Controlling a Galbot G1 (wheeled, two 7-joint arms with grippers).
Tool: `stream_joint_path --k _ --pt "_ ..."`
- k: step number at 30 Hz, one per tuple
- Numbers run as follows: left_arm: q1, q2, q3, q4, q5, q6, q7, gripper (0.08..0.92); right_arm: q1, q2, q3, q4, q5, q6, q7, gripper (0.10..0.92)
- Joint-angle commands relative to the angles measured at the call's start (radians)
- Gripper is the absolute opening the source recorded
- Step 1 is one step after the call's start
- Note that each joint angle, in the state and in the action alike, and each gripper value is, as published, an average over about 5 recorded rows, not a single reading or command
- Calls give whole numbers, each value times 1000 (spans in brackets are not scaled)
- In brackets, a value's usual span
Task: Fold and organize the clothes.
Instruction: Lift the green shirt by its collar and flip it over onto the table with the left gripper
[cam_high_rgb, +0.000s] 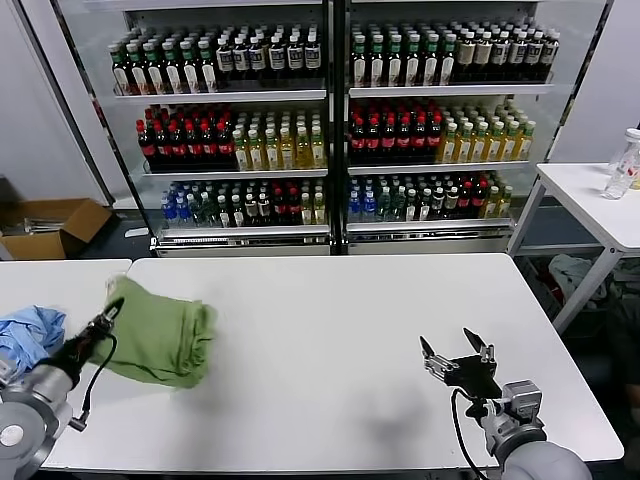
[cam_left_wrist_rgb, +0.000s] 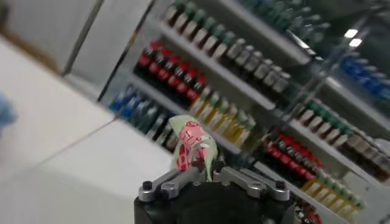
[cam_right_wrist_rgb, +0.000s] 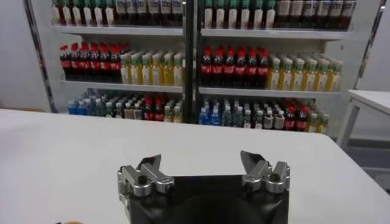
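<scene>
A light-green shirt (cam_high_rgb: 160, 333) lies folded in a loose bundle on the left part of the white table (cam_high_rgb: 340, 330). My left gripper (cam_high_rgb: 108, 312) is shut on its left edge and holds that edge well raised. In the left wrist view a pinch of green fabric with the red-and-white checkered print (cam_left_wrist_rgb: 194, 146) stands up between the shut fingers (cam_left_wrist_rgb: 177, 180). My right gripper (cam_high_rgb: 457, 356) is open and empty, well above the table's right front. The right wrist view shows its spread fingertips (cam_right_wrist_rgb: 149, 164) over bare table.
A blue garment (cam_high_rgb: 28, 335) lies on a second white table at the far left. Glass-door coolers full of bottles (cam_high_rgb: 330, 110) stand behind the table. A small white side table (cam_high_rgb: 590, 195) is at the right, a cardboard box (cam_high_rgb: 45, 225) on the floor at left.
</scene>
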Motion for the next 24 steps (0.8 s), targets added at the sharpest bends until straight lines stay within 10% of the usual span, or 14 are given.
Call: stream_joint_path --k 1,24 --pt "-82 -193 516 -149 330 -50 -73 111 5 22 -13 -2 -26 11 -1 823" --pt "-415 -499 837 230 357 -64 -123 111 42 34 -12 -49 -18 34 -11 823"
